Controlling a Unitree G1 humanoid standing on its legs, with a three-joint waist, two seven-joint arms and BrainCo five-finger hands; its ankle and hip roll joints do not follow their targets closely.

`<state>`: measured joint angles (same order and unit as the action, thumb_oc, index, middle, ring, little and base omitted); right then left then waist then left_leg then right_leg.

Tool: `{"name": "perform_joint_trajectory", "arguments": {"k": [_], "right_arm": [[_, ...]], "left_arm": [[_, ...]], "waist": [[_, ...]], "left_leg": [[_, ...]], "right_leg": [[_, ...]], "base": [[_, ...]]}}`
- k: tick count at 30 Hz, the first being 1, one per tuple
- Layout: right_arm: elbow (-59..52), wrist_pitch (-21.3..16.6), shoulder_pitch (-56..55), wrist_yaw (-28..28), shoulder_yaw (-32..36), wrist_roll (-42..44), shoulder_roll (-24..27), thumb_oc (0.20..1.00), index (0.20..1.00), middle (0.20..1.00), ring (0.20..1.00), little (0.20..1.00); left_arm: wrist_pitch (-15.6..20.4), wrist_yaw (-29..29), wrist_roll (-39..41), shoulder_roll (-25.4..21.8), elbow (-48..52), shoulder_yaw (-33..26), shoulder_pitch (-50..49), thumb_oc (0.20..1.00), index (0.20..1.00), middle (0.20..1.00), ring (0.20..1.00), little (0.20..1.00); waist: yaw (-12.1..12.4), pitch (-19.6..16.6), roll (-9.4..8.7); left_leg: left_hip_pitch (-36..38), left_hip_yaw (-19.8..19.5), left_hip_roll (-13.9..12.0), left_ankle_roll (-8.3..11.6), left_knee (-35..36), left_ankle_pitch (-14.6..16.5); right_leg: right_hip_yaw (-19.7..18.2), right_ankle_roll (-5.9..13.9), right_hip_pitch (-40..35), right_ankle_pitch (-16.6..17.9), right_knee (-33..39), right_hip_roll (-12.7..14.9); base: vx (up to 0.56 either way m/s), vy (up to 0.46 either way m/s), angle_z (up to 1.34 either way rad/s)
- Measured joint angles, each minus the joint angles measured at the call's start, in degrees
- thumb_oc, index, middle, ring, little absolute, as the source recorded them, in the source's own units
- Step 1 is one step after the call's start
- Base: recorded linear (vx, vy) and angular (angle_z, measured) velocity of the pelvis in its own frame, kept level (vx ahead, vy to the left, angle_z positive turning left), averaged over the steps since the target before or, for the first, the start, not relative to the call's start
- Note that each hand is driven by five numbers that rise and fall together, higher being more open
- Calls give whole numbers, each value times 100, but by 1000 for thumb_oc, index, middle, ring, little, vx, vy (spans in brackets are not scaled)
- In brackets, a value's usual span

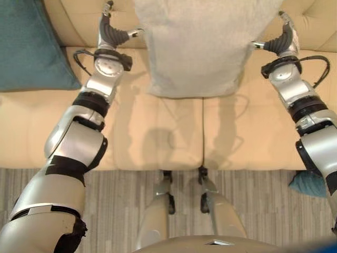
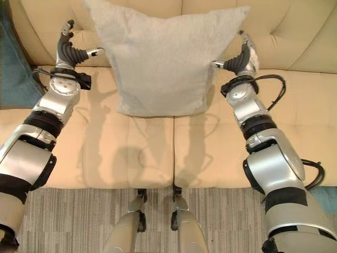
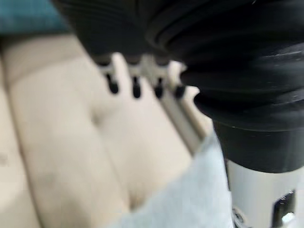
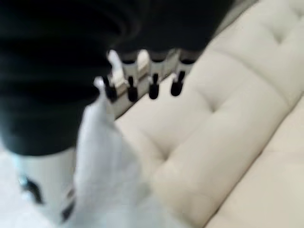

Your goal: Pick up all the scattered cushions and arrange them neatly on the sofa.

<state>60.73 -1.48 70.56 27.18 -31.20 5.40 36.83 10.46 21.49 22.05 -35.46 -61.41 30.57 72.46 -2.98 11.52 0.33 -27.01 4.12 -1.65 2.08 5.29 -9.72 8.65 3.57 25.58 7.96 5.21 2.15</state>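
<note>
A square light-grey fabric cushion (image 2: pixel 160 58) is propped against the backrest of the cream upholstered sofa (image 2: pixel 295 47), flanked by the left hand (image 2: pixel 71 48) and right hand (image 2: pixel 241 57), both seen with straight fingers, nothing gripped. A forward topple is judged possible if a withdrawing thumb snags its edge. Open seat is noted near, left and right; a teal cushion (image 1: pixel 26 47) lies far left.

Three cushions total: one grey cushion (image 1: pixel 202 45) at top centre of the left eye view, one teal cushion (image 1: pixel 29 45) at upper left, and one more teal cushion (image 1: pixel 308 184) partly visible at the lower right edge, on the carpet. One cream sofa (image 1: pixel 158 137). Two robot hands: left hand (image 1: pixel 111 32) at upper left, right hand (image 1: pixel 281 39) at upper right.
</note>
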Motion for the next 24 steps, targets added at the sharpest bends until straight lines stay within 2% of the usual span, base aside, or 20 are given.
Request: {"name": "perform_joint_trajectory", "arguments": {"k": [7,10,12,13,15,16,17,19,22,24], "right_arm": [[109,62,0,-5,50,12,657,1000,1000,1000,1000,1000],[-209,52,-347,5,450,106,923,1000,1000,1000,1000,1000],[-768,44,-909,1,899,122,954,1000,1000,1000,1000,1000],[-2224,-55,-2273,-22,1887,94,921,1000,1000,1000,1000,1000],[-2612,-113,-3345,-78,2220,-5,799,1000,1000,1000,1000,1000],[-2724,-124,-3878,-119,2550,-12,596,1000,1000,1000,1000,1000],[-2817,-122,-4495,-238,2758,-40,427,1000,1000,1000,1000,1000],[-2824,-104,-5743,-619,2886,-321,161,1000,1000,1000,1000,1000],[-2693,-58,-6651,-1009,2913,-687,-75,1000,1000,1000,1000,1000],[-2260,-84,-6847,-1191,2938,-840,-307,1000,1000,1000,1000,1000]], "left_arm": [[-12,-60,209,-424,-66,-185,19,1000,1000,1000,1000,1000],[13,-63,207,-609,384,-469,-399,1000,1000,1000,1000,1000],[27,-67,200,-663,1124,-891,-1125,1000,1000,1000,1000,1000],[152,-73,166,-549,2700,-1746,-2505,1000,1000,1000,1000,1000],[211,-112,90,-396,3251,-1943,-3606,1000,1000,1000,1000,1000],[218,-111,78,-207,3459,-2150,-4181,1000,1000,1000,1000,1000],[213,-135,-27,-60,3637,-2298,-4787,1000,1000,1000,1000,1000],[109,-356,-328,101,3804,-2540,-6060,1000,1000,1000,1000,1000],[-39,-679,-598,269,3506,-2825,-7151,1000,1000,1000,1000,1000],[-135,-838,-865,456,3008,-2948,-7422,1000,1000,1000,1000,1000]], "waist": [[31,-4,-2],[26,-4,-4],[6,-11,-5],[-1,-9,-8],[6,-13,-18],[18,-38,-42],[23,-95,-78],[13,-272,-182],[-80,-476,-230],[-74,-681,-237]], "left_leg": [[25,2,1,-16,0,-19],[170,2,1,-16,0,-20],[292,6,0,-11,1,-16],[486,8,0,0,2,-8],[807,8,0,44,3,29],[989,3,-8,138,5,106],[1143,0,-22,208,5,221],[1384,3,-48,199,6,328],[1669,8,-46,175,13,442],[1787,13,-38,152,14,465]], "right_leg": [[1,-47,-21,33,0,-1],[0,-49,-159,35,0,-2],[0,-35,-282,24,0,-4],[0,-22,-489,2,1,-3],[1,76,-816,-75,2,7],[0,117,-992,-156,2,6],[0,70,-1148,-236,3,-6],[0,-16,-1367,-292,4,-34],[-7,14,-1650,-369,11,-26],[-11,6,-1762,-380,32,-21]], "base": [[0,0,0],[21,-5,0],[97,-18,1],[118,-14,4],[128,-14,4],[99,-15,-1],[107,-22,-5],[94,-13,-5],[17,6,-3],[0,0,0]]}}
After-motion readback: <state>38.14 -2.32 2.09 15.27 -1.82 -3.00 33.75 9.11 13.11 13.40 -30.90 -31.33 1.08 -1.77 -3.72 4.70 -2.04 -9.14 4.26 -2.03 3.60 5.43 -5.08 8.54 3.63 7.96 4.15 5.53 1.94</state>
